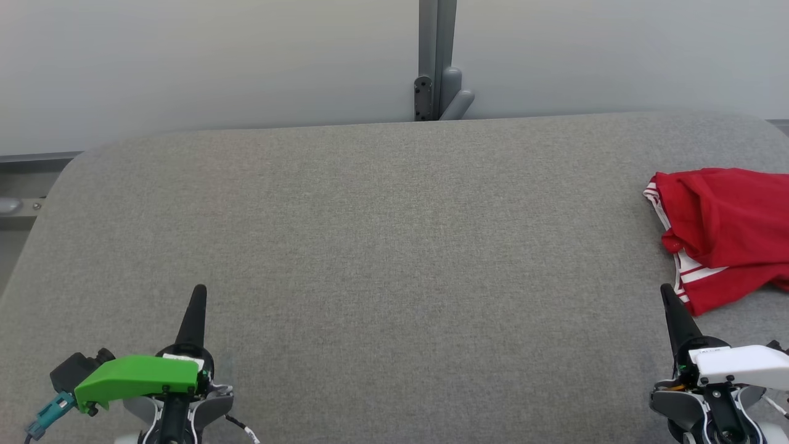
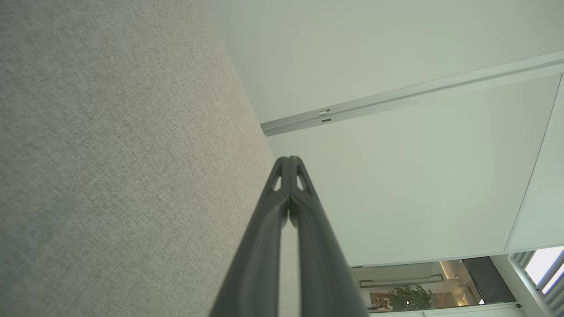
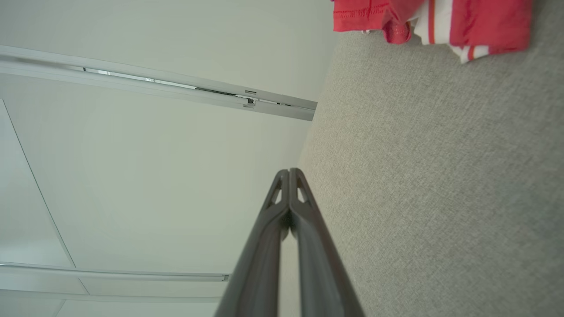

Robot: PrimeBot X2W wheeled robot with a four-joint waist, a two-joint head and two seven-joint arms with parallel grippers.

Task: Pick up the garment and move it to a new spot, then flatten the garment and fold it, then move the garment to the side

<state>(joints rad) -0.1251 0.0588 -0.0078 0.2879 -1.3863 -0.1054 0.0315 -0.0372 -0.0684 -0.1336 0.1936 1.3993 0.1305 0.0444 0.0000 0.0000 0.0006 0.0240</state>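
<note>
A red garment with white stripes (image 1: 727, 234) lies crumpled at the right edge of the grey table (image 1: 382, 246), partly cut off by the head view's border. Its hem also shows at the top of the right wrist view, garment (image 3: 484, 22). My right gripper (image 1: 667, 293) rests at the lower right, just below and left of the garment, not touching it, fingers pressed together and empty (image 3: 288, 174). Far from the garment, my left gripper (image 1: 199, 293) sits at the lower left, also shut with nothing in it (image 2: 288, 160).
A pale wall and a grey post with a bracket (image 1: 437, 86) stand behind the table's far edge. The table's rounded corners fall away at far left and far right. Broad bare fabric lies between the two grippers.
</note>
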